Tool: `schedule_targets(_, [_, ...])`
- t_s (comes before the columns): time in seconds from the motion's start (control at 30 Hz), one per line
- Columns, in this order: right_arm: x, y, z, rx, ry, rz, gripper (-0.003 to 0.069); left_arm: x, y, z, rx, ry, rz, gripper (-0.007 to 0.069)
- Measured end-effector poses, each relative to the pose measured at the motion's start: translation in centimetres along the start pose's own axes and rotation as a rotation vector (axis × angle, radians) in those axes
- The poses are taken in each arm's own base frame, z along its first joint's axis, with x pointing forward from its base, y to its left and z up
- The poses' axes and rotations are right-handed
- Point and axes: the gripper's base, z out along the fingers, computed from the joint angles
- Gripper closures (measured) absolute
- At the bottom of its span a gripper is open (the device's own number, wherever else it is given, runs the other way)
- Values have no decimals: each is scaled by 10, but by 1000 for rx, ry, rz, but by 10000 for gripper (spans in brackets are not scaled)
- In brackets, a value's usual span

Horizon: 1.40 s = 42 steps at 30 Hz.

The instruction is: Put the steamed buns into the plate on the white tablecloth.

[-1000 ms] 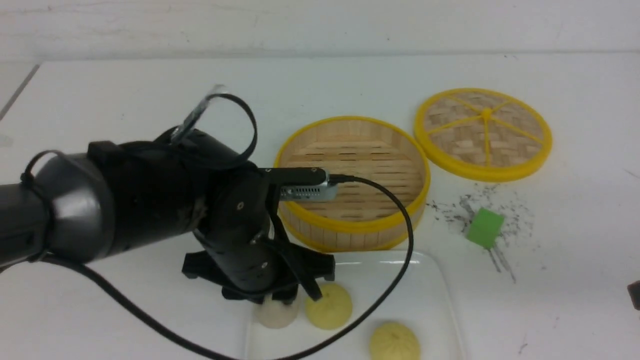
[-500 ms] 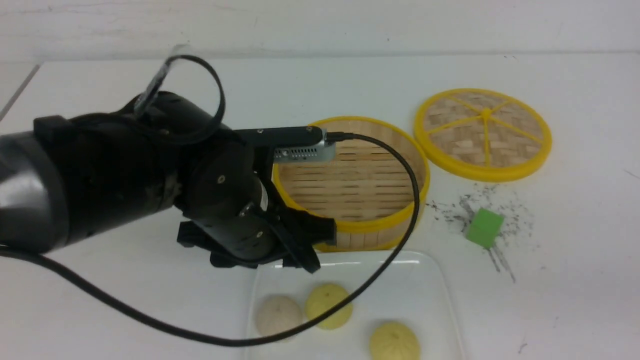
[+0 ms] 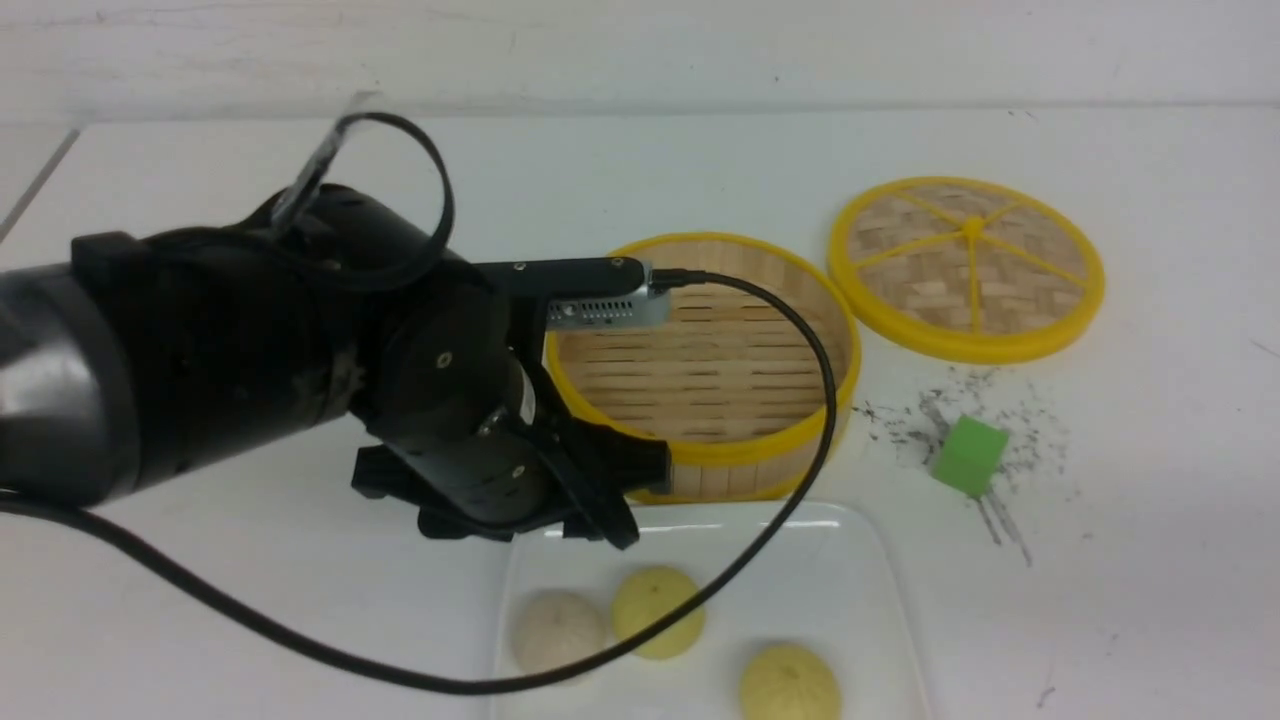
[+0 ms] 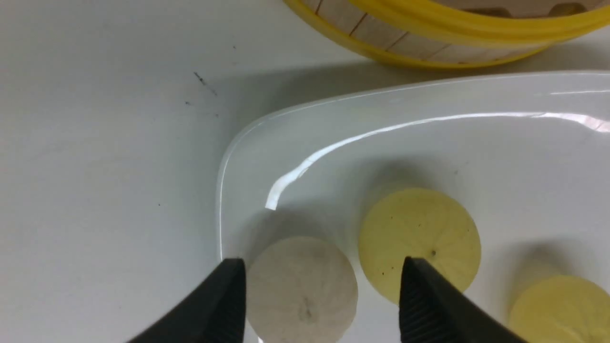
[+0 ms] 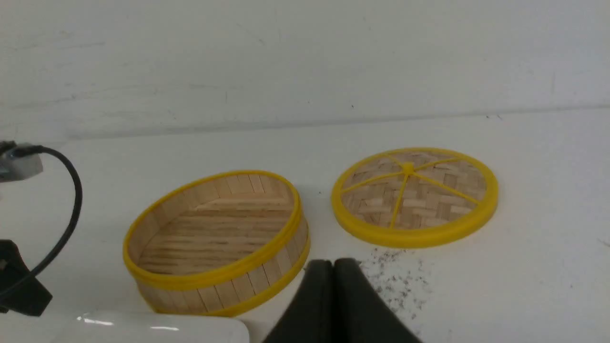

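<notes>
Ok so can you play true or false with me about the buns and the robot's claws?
1. All three steamed buns sit on the plate. True.
2. The bamboo steamer has a bun inside. False: it is empty.
3. The left gripper is squeezing the off-white bun. False: its jaws stand open and hold nothing.
4. The woven lid lies flat beside the steamer. True.
5. The green cube is on the plate. False: it sits on the white tablecloth, among dark specks.
6. The right gripper is shut and empty. True.
</notes>
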Motion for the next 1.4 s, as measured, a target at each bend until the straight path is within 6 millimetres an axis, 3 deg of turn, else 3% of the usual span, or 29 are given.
schedule_targets(0.1, [3,-1,1,10,29,1,675,0,0,0,1,0,-1,195])
schedule_targets(0.37, [15,0,-1,-17,163,-194,675,0,0,0,0,-1,1,348])
schedule_targets(0.53, [16,10,-1,-122,172,-145,674,0,0,0,-1,-2,2,442])
schedule_targets(1.2, [12,13,-1,-150,123,-126,667,1,1,0,-10,10,2,466])
schedule_targets(1.4, [25,10,1,-142,136,-125,664,3,7,-1,-70,31,36,597])
